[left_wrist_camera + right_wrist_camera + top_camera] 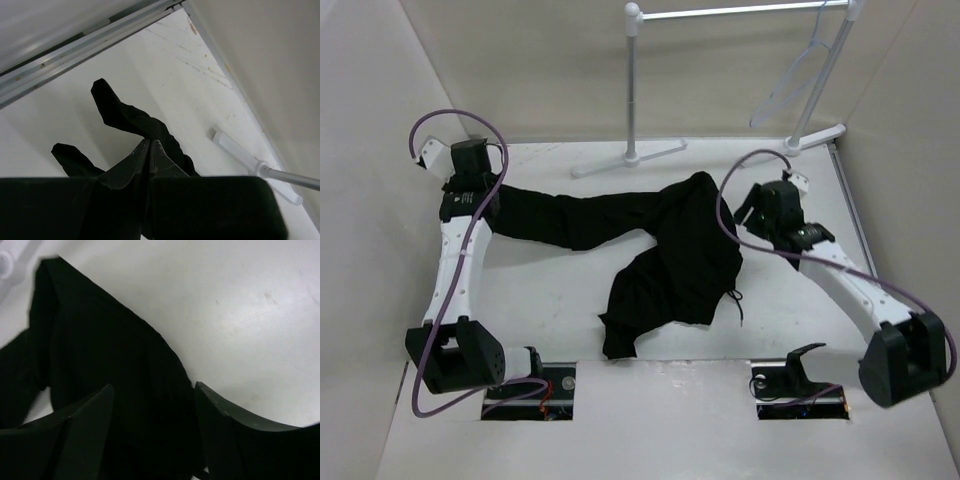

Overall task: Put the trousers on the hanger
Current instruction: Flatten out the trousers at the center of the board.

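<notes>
The black trousers [675,250] lie spread on the table, with one leg stretching left and the other folded toward the front. My left gripper [483,203] is shut on the end of the left leg. In the left wrist view the closed fingertips [150,144] pinch the black cloth [130,117]. My right gripper [747,207] is open at the right edge of the trousers' waist. In the right wrist view its gripper [152,402] straddles the dark fabric [100,350]. The pale hanger [798,75] hangs from the rack bar at the back right.
The white rack [634,90] stands at the back of the table, its T-shaped feet [625,160] on the surface. One foot shows in the left wrist view [250,159]. Walls close in on the left, right and back. Two cut-outs sit at the near edge.
</notes>
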Controlling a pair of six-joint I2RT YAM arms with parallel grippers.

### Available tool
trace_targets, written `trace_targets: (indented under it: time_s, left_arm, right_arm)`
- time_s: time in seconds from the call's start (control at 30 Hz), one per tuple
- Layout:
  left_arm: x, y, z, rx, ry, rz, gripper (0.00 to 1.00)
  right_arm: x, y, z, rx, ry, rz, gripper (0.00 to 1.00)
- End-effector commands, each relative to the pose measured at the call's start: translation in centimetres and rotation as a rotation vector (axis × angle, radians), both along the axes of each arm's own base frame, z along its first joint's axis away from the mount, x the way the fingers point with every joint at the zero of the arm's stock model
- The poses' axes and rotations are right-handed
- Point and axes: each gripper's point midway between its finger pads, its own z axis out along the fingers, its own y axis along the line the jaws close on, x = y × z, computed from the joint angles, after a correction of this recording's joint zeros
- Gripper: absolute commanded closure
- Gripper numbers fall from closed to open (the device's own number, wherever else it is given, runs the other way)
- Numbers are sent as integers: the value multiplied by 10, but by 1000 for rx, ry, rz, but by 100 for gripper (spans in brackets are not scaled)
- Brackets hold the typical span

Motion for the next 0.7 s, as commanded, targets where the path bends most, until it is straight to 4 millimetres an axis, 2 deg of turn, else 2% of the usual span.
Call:
trace_targets:
  time_s: [0.0, 0.1, 0.17, 0.23, 0.33, 0.4, 0.43, 0.5, 0.57, 0.67]
  left_arm:
    - [-7, -1, 5, -16, -39, 6, 99]
    - [-8, -3, 5, -20, -39, -4, 99]
    - [-9, -4, 5, -20, -39, -4, 99]
    - [-9, -4, 4, -21, -36, -6, 99]
    - [-8, -6, 8, -20, -42, -12, 99]
    - [-8, -7, 16, -18, -58, -13, 99]
    - [-9, -6, 23, -17, -71, -11, 99]
    - [-10, -5, 37, -11, -97, -11, 99]
    - [-12, 0, 60, -3, -140, 1, 99]
    - [-21, 16, 105, 13, -237, 46, 99]
  right_arm:
    - [-34, 0, -45, 102, 82, -14, 31]
    - [-56, 7, -69, 195, 122, 9, 30]
    - [-63, 6, -82, 224, 133, 0, 30]
    - [-62, 7, -96, 256, 163, -1, 30]
    - [-41, 18, -104, 315, 152, 28, 33]
    - [-20, 22, -98, 328, 95, 35, 65]
    - [-10, 21, -91, 321, 57, 28, 79]
    - [0, 14, -68, 291, -17, 6, 90]
    - [-4, 8, -27, 244, -105, -1, 93]
    - [-34, -2, 50, 139, -259, 1, 93]
